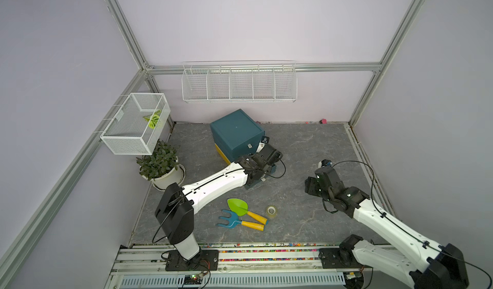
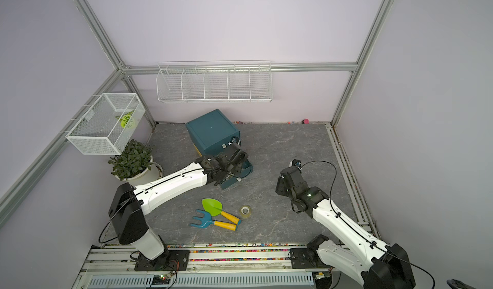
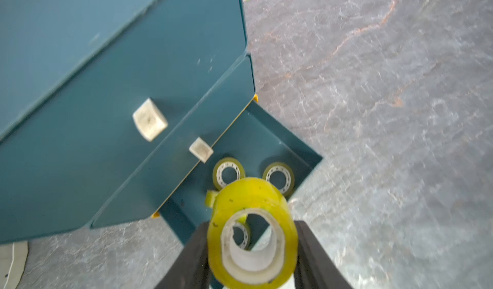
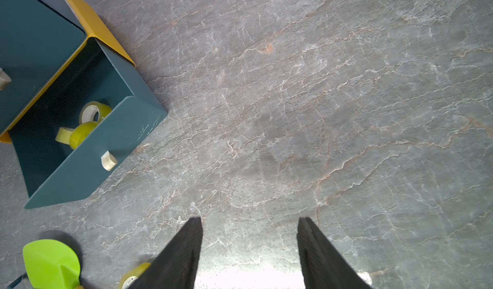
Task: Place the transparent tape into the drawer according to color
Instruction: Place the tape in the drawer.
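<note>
Glossy yellow tape roll above boxy teal drawer.

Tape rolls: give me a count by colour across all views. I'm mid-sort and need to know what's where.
Yellow-green: 5. These are the held roll in the left claw, three drawer rolls (the last only glimpsed through the held one's core), and the table roll.
Orange: 0
Clear: 0
Total: 5
</note>
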### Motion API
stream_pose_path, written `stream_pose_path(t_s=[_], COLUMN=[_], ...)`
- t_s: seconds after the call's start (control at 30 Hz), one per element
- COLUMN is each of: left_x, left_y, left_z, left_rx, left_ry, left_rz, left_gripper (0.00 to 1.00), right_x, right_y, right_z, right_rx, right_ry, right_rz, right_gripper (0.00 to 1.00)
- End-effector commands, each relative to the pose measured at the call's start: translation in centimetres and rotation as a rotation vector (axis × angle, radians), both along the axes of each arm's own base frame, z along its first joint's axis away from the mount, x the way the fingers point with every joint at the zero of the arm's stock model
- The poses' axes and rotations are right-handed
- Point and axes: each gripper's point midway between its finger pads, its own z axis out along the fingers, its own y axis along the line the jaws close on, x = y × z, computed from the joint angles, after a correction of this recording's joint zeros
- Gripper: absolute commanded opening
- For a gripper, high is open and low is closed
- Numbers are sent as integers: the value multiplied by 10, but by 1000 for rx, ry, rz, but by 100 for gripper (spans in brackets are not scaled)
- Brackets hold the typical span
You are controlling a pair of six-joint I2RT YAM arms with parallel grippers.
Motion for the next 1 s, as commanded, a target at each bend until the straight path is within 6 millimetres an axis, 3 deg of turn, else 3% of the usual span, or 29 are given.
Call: stream_pose_path(t_s=[0.0, 0.47, 0.77, 0.87, 0.97], left_x=[18, 35, 42, 42, 42], left_y=[-6, -29, -30, -31, -30], left_z=[3, -54, -81, -81, -80], left_rx=[3, 74, 109, 104, 103], left_ry=[-66, -37, 16, 23, 26], left_rz=[29, 3, 22, 21, 23], left_gripper=[33, 33, 36, 41, 56], right_x=[1, 2, 0, 0, 0], right_y=[-1, 0, 0, 1, 0], right_z=[0, -1, 0, 0, 0], right_rx=[10, 11, 16, 19, 19], right_ry=[2, 1, 3, 2, 3], right_rz=[-14, -13, -10, -6, -6], right_gripper=[62, 62, 62, 62, 63])
